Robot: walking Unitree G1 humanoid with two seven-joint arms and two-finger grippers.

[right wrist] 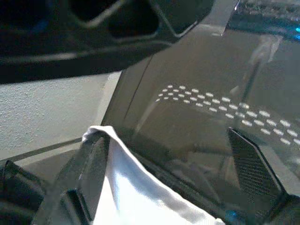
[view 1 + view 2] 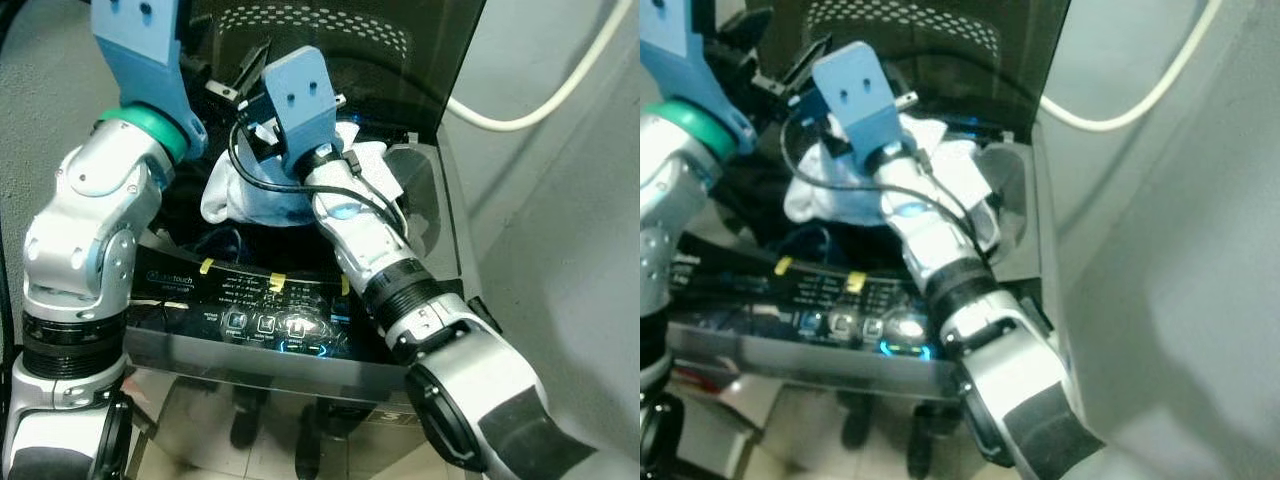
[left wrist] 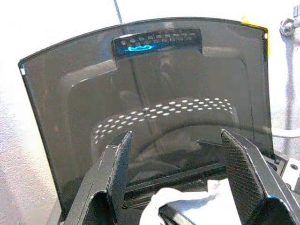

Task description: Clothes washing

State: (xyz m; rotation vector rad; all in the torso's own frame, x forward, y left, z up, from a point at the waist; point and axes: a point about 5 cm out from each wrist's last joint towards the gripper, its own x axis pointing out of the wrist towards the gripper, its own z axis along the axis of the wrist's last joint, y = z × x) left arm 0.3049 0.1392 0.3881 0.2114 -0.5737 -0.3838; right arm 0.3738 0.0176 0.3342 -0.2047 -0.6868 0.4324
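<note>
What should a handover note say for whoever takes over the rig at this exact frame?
Left gripper: open, empty, raised over the drum, facing the upright dark lid.
Right gripper: above the washer opening, white cloth draped at one finger; grip unclear.
Things: cloth bunched over the opening, partly beneath the right wrist; control panel lit.
Done: lid open, cloth brought to the drum.
Left: drop the cloth fully in, withdraw both arms, close lid, start the cycle.

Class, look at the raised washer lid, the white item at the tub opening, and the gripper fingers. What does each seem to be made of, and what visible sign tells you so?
Raised lid: apparently smoked glass or clear plastic, glossy; it is see-through and mirrors lights.
White item: soft fabric, matte; it bunches and folds.
Left gripper's fingers: black, probably hard plastic with textured pads; a fine grid pattern shows.
</note>
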